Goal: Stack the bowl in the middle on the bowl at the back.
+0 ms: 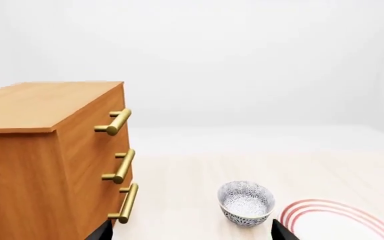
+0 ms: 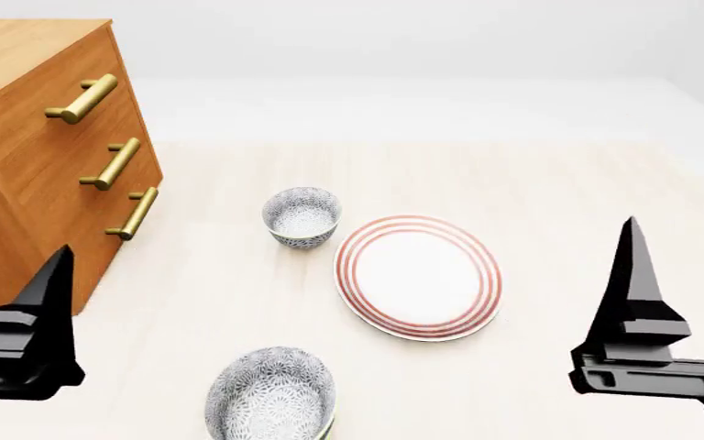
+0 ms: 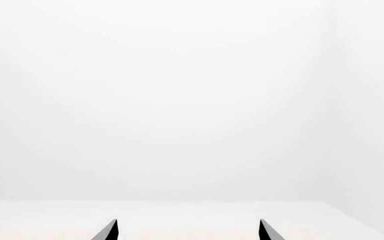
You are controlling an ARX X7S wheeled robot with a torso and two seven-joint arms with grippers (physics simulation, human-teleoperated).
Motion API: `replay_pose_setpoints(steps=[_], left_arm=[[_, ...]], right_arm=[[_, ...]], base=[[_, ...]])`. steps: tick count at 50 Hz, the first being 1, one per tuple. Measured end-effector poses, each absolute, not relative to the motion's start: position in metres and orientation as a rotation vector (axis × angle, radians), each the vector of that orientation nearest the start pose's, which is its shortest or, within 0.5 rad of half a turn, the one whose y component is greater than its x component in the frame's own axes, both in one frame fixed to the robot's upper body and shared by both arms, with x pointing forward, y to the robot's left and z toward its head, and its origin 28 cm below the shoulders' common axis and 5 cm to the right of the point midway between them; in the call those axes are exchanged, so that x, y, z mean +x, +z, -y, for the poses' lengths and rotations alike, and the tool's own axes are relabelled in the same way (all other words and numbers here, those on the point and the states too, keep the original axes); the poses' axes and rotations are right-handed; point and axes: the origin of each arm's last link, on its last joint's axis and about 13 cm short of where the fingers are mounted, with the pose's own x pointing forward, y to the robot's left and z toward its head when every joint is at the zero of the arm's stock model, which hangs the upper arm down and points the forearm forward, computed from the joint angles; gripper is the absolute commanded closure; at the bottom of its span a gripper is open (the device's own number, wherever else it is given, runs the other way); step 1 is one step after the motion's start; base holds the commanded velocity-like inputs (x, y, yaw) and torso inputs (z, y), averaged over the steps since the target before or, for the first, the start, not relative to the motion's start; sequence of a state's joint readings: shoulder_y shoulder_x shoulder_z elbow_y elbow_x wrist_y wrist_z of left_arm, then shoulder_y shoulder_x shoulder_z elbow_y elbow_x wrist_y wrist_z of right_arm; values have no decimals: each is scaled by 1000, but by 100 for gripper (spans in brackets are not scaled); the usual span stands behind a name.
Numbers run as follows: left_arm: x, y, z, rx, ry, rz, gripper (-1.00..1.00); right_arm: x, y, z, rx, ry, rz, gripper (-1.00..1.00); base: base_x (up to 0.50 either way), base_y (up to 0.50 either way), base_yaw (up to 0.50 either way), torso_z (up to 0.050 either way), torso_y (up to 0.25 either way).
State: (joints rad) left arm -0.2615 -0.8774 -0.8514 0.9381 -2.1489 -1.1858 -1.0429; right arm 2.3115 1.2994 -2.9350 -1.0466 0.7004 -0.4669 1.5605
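Two small deep bowls, white with grey-blue speckle, show in the head view. The bowl at the back (image 2: 301, 216) stands upright beside the red-ringed plate, and the left wrist view shows it too (image 1: 246, 203). The bowl in the middle (image 2: 270, 399) lies nearer me, cut off by the picture's lower edge. My left gripper (image 1: 192, 233) is open and empty, hovering short of the back bowl, with one dark finger (image 2: 49, 293) showing at the left. My right gripper (image 3: 187, 231) is open and empty, off to the right of the plate, its finger (image 2: 633, 275) pointing up.
A wooden chest of drawers (image 2: 34, 137) with brass handles stands at the back left, close to the back bowl. A flat white plate with red rings (image 2: 417, 275) lies to the right of that bowl. The pale wooden tabletop (image 2: 548, 183) stretches away behind.
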Motion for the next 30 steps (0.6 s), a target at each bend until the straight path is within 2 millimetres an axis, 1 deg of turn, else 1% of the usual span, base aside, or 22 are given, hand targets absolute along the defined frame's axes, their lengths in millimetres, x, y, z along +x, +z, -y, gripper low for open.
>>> replay_pose_setpoints(steps=[30], left_arm=[[94, 266, -294, 24, 2, 66, -100]], right_arm=[[99, 221, 141, -42, -127, 343, -100]], base=[[0, 0, 0, 0, 0]])
